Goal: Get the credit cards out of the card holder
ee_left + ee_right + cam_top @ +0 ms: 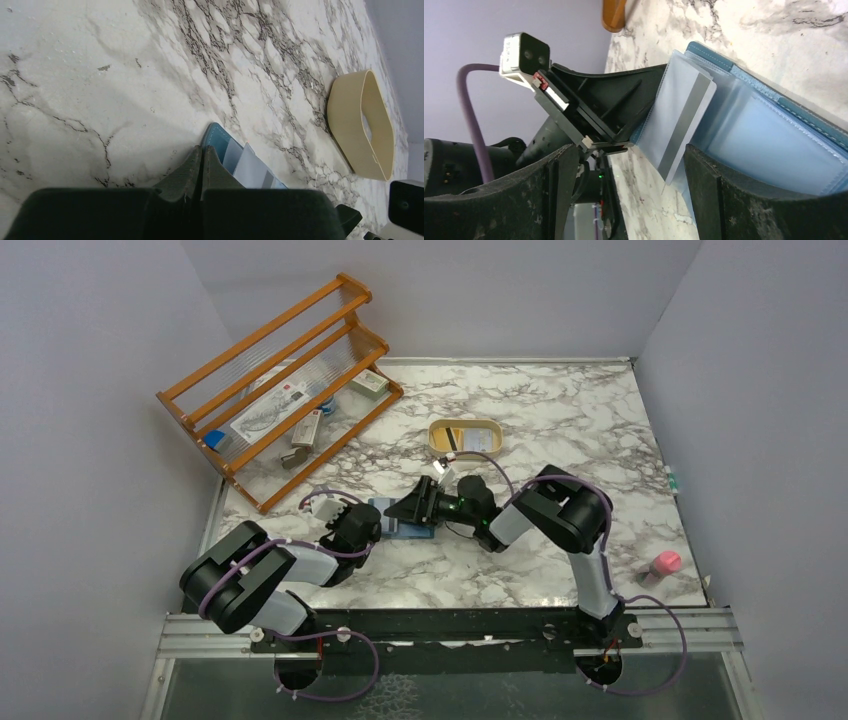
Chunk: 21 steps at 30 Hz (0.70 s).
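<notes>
The teal-blue card holder point(412, 532) lies open on the marble table between my two grippers. My left gripper point(202, 150) is shut, its fingertips pressed at the holder's point(216, 140) left edge; nothing shows between the jaws. A pale blue-white credit card point(684, 120) with a grey stripe sticks partway out of the clear inner slots point(764, 145). My right gripper point(624, 195) is open, with that card's lower corner between the fingers, close to the right finger point(724, 200) and not gripped. The same card shows in the left wrist view point(252, 170). A yellow card is visible in the cream tray.
A cream rounded tray point(492, 428) stands behind the holder with small flat items inside; it also shows in the left wrist view point(350, 125). A wooden rack point(280, 390) with packets stands at back left. A pink object point(665, 563) sits near the right table edge.
</notes>
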Available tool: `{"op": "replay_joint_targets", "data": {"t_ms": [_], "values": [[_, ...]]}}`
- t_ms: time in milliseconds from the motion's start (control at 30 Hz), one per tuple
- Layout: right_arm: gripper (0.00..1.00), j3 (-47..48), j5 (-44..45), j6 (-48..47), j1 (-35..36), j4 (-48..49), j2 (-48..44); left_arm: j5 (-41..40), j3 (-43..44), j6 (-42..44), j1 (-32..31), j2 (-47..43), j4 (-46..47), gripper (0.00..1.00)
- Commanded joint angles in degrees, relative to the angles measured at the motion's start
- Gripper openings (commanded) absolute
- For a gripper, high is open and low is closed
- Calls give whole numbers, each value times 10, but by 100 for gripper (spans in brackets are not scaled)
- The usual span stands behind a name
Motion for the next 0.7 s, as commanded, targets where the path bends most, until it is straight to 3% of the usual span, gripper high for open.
{"op": "replay_joint_targets", "data": {"t_ms": [0,200,500,667], "values": [[82,-1,-83,97,27,151,33,46,-14,9,-5,16,-88,0],[82,10,-89,139,28,186,58,44,-18,5,-6,9,-88,0],[82,84,-55,42,32,-184,-19,44,-19,0,-6,0,-87,0],[82,113,-66,51,33,-233,-14,48,-19,-5,-6,2,-86,0]]}}
